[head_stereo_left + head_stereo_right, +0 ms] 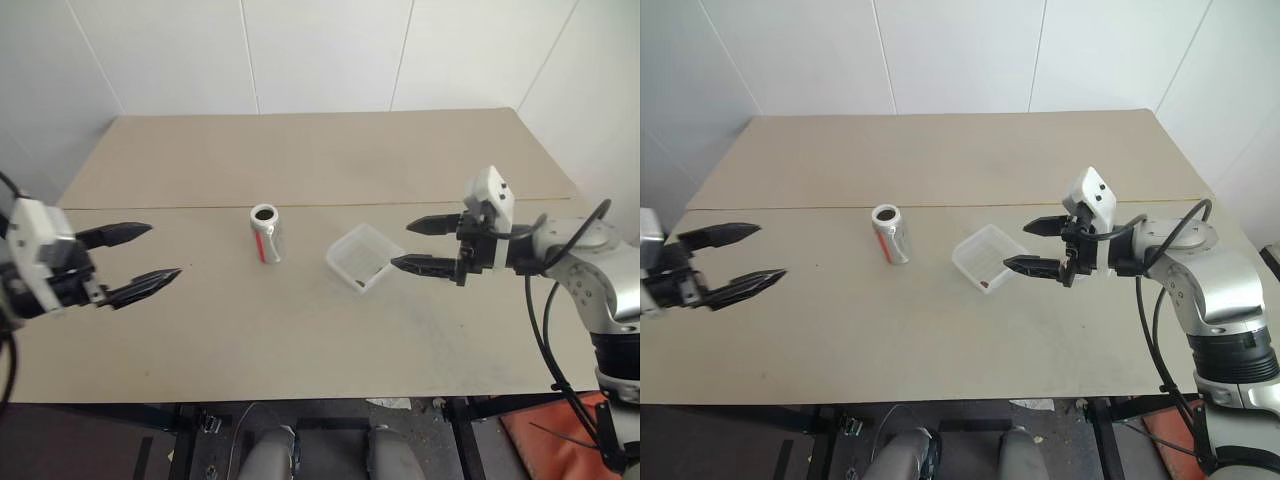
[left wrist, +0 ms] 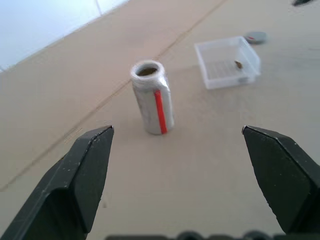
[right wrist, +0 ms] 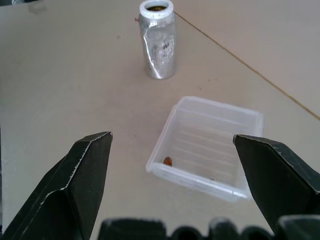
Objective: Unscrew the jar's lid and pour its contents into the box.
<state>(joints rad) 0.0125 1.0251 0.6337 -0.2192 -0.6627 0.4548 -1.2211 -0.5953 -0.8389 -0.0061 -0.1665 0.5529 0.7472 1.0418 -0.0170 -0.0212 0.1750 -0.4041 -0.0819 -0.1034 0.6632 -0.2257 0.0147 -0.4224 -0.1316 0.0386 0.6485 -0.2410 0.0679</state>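
Left gripper (image 1: 140, 256) at far left of the jar (image 1: 266, 234), well apart from it, above the table (image 1: 300, 340); fingers spread wide, holding nothing. Bare tabletop between the fingertips and jar, nothing in the way.

Jar upright near table centre, just nearer than the seam (image 1: 180, 207) crossing the top, mouth uncapped, red stripe down the label. Dark matter visible inside the mouth.

Box (image 1: 359, 257) just right of jar, apart from it, sitting flat with a corner turned toward the jar. One small brown bit of contents (image 3: 168, 161) on its ribbed base near a wall.

Lid (image 2: 255, 36) lying flat on the table beyond the box from the jar, near the box, not touching it.

Right gripper (image 1: 415, 245) right of the box, fingers spread wide and empty, tips hanging at the box's right edge; contact with it cannot be told.

Wide open table behind the jar up to the wall (image 1: 320, 50), and in front of it to the near edge.
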